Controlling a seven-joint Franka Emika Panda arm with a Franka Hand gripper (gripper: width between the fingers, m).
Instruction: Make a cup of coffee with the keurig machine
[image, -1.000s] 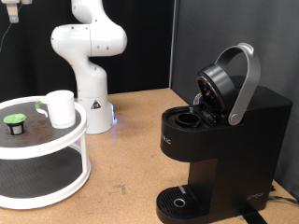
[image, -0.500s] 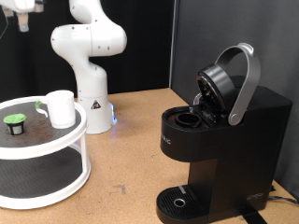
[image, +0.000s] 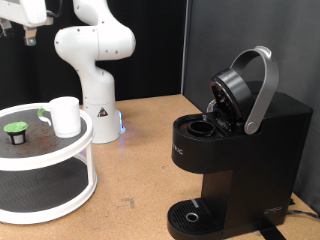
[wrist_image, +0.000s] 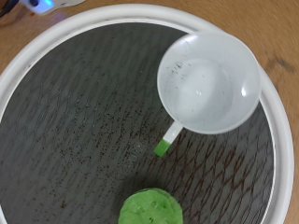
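Cup (image: 65, 115) sits on the tray (image: 60, 150); gripper (image: 30, 38) hangs high above, opening indiscernible.

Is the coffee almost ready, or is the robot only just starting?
Only just starting. Done: the keurig machine has its lid up. In hand: the gripper hangs high above the white round tray, holding nothing the pictures show. Left: the cup sits empty on that tray, the green-topped pod rests beside it, and the drip tray has no cup.
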